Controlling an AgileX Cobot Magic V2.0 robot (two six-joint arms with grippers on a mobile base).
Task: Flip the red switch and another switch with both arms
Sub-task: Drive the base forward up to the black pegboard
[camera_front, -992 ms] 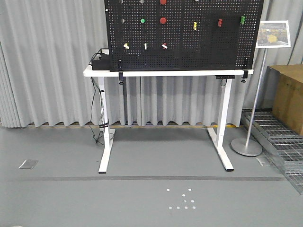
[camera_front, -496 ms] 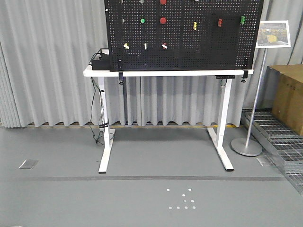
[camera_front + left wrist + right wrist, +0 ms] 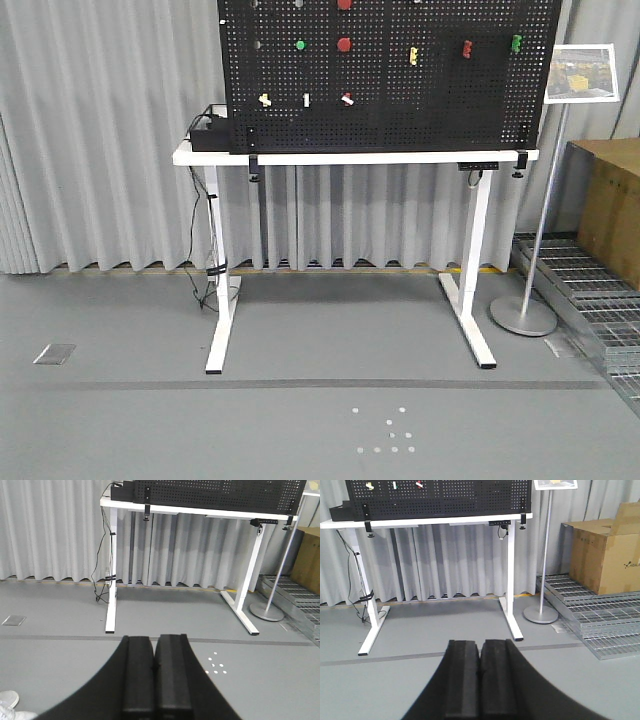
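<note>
Low on the pegboard (image 3: 400, 110), one red switch (image 3: 347, 98) (one yellow switch (image 3: 265, 100)).

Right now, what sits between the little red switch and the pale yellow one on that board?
A small white toggle stands between the red switch and the pale yellow switch, seen in the front-facing view.

Looks like a robotics test lab in an industrial hall, not a home. Shows grey floor-length curtains (image 3: 90, 130) walling off the space, a bare grey floor (image 3: 330, 330) with a dark tape line (image 3: 300, 383) and white dot markers (image 3: 388, 435), and a white standing bench (image 3: 350, 157) carrying a black pegboard (image 3: 400, 90) with cables (image 3: 203, 240) hanging down one leg. Holds also a sign stand (image 3: 545, 190), a cardboard box (image 3: 610, 205) and steel grating (image 3: 590, 300) off to one side.
</note>
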